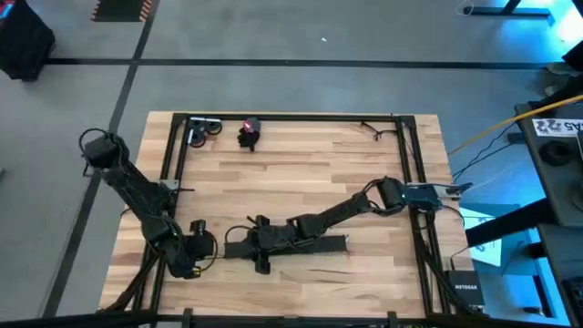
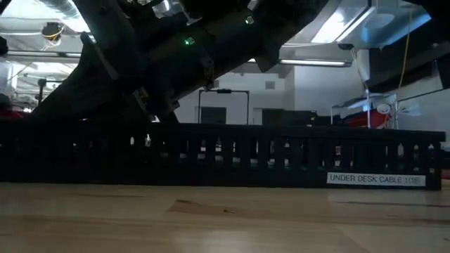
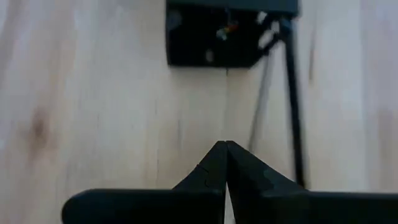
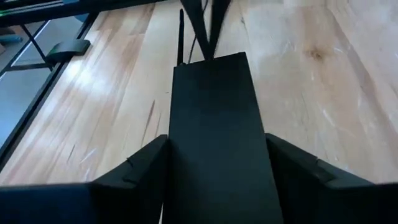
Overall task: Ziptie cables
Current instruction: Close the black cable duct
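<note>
A long black slotted bar (image 1: 310, 244) lies on the wooden table near its front edge. My right gripper (image 1: 258, 244) reaches in from the right and is shut on it (image 4: 217, 162). My left gripper (image 1: 202, 248) is just left of the bar's left end, shut (image 3: 225, 149), touching nothing that I can see. Thin dark strips (image 3: 292, 93) lie on the wood between it and the bar's end (image 3: 230, 37). The cables (image 1: 205, 130), these thin dark strips, lie at the bar's left end, by my left gripper. My right gripper has the bar's two long sides (image 4: 177, 134) between its two fingers (image 4: 143, 168), toward the bar's left end. The fingers come slanting down from the table's right and point along the bar. The bar lies flat on the table (image 2: 211, 165).
A small black and red object (image 1: 249, 133) lies beside some black rolls. Thin dark pieces (image 1: 373, 129) lie at the far right corner. A black frame (image 1: 291, 117) runs round the table. The middle of the table is bare wood (image 1: 301, 173).
</note>
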